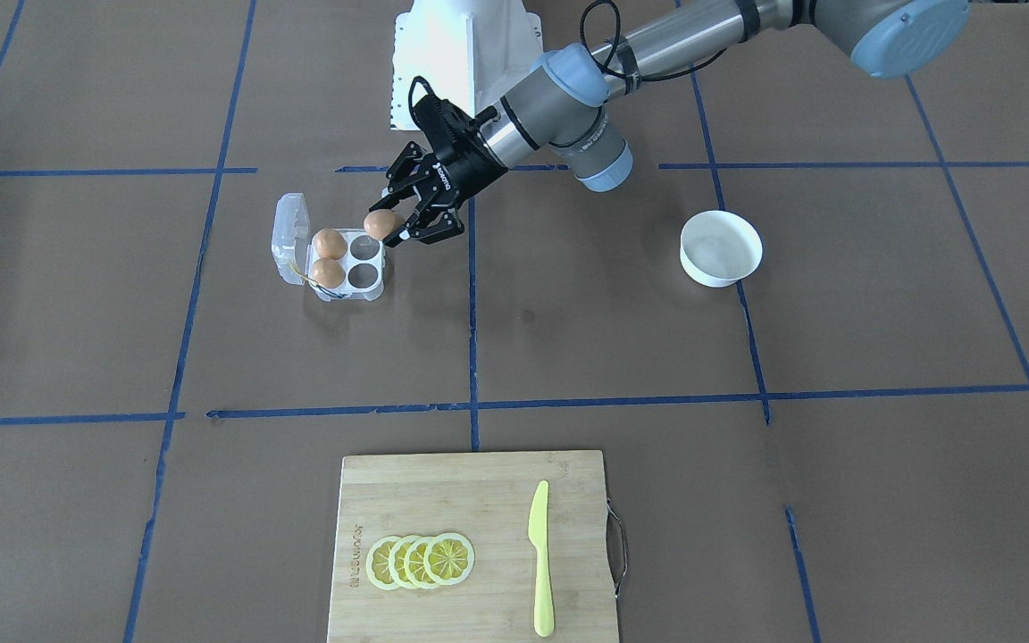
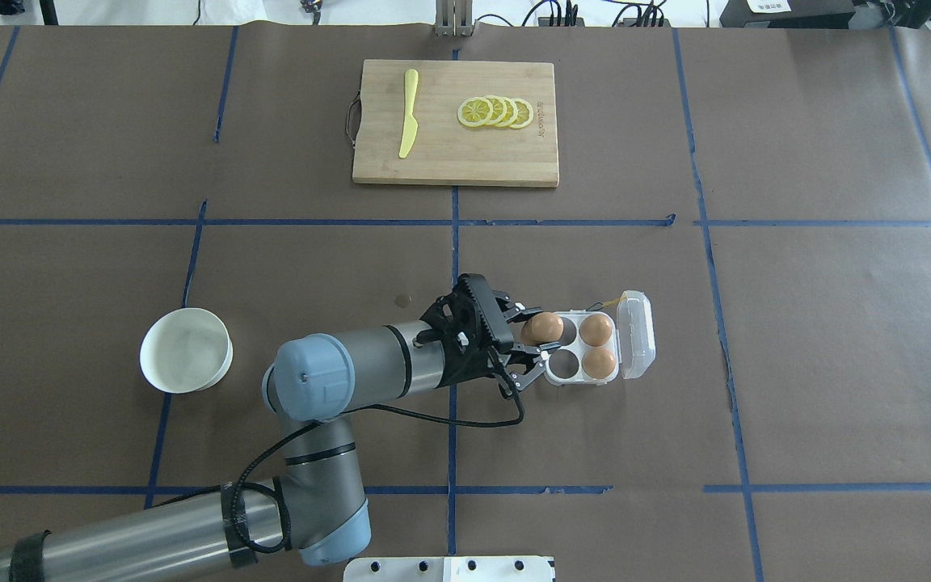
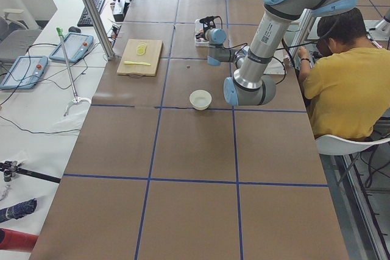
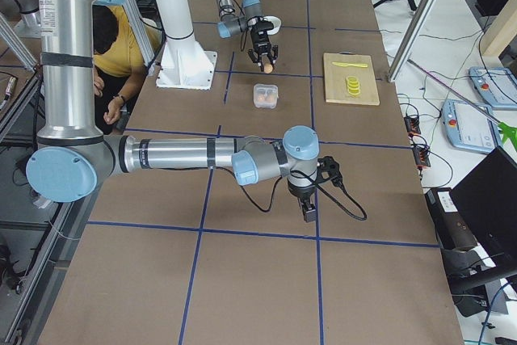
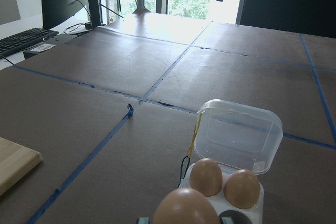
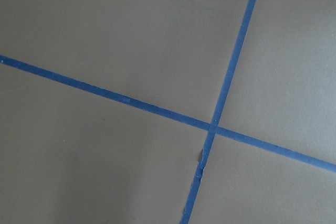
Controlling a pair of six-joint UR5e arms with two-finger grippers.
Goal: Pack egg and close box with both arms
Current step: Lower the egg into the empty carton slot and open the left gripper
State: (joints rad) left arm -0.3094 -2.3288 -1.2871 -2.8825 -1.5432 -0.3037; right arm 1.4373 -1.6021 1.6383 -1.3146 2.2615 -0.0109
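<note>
My left gripper is shut on an orange-brown egg, holding it just above the near edge of the clear box, beside an empty cell. Two more eggs sit in the box's far cells. Its clear lid stands open on the far side. The left wrist view shows the held egg low in front of the packed eggs and the lid. My right gripper hangs over bare table far from the box; I cannot tell whether it is open or shut.
A white bowl stands left of my left arm. At the far side lies a wooden cutting board with a yellow knife and lemon slices. A white pedestal stands behind the box. A seated person is beside the table.
</note>
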